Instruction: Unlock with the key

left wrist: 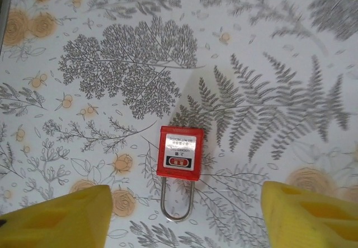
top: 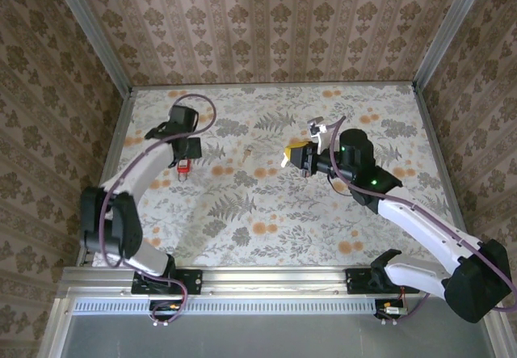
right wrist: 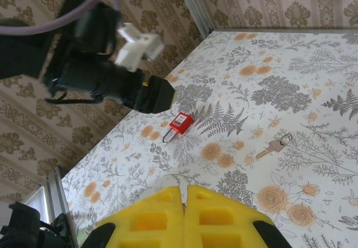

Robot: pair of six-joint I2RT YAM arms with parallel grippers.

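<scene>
Red lock lies flat on the worktop, just under the left pincer, spread wide and holding nothing; the right pincer is pressed together on a small thin thing; the key lies apart from the lock; the lock is not grabbed yet; next, I think, the left pincer must drop and pinch the lock.

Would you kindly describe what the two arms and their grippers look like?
The left arm and right arm have white link shells, black joints and black bases, each trailed by a purplish cable. Small green lights glow on the right arm's black wrist section. The left gripper and right gripper carry blocky yellow fingers with recessed pockets.
</scene>
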